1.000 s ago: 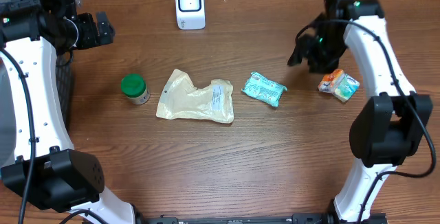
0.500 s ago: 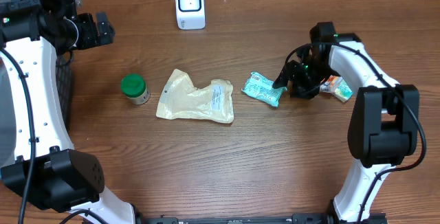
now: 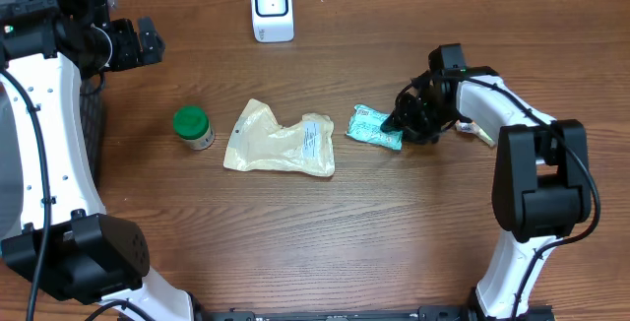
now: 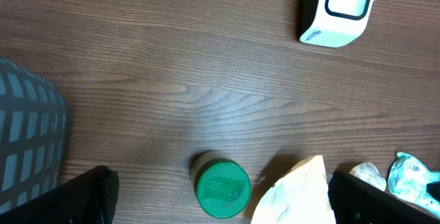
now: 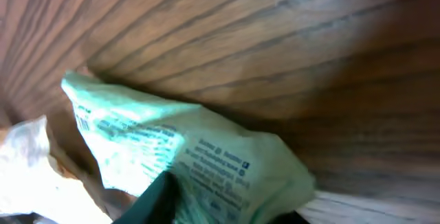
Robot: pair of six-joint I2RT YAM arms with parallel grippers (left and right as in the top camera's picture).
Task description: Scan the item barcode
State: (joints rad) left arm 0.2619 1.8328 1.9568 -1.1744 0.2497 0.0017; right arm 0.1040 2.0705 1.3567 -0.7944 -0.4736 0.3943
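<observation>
Green packet (image 3: pixel 374 127): flat on bench (image 3: pixel 295 223), right of tan pouch (image 3: pixel 281 141). Right jaws: at packet's right end; whether clamped, cannot tell. Left jaws: wide apart, far left, empty. Scanner (image 3: pixel 272 8): rear edge.

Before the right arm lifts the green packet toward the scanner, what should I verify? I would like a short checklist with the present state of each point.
1. Right fingers at the green packet: ok, they are at its right end.
2. Grip closed firmly on the packet: cannot tell.
3. Barcode side known: cannot tell, the print is blurred in the right wrist view.
4. Scanner standing, front unblocked: ok.
5. Way to the scanner: probably ok, the tan pouch and the jar lie further left.
6. Left fingers out of the way: ok, open at the far left.
</observation>
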